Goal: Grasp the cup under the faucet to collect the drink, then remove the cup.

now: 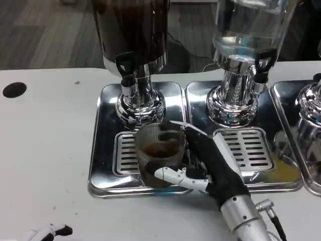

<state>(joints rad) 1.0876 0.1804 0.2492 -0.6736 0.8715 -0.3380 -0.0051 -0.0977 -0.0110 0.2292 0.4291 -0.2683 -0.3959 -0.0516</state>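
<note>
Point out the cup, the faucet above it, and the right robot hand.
cup (pixel 159 153): head view, on its ribbed side wall.
faucet (pixel 128 75): head view, on the spout below the black lever.
right robot hand (pixel 213 168): head view, on its back.

White tabletop (pixel 45 150), dark round hole (pixel 14 89) near its left edge, three shiny metal drip trays side by side touching: left tray (pixel 103 165), middle tray (pixel 286 175), right tray (pixel 283 98) cut by the frame, small dark specks on the bare surface.
</note>
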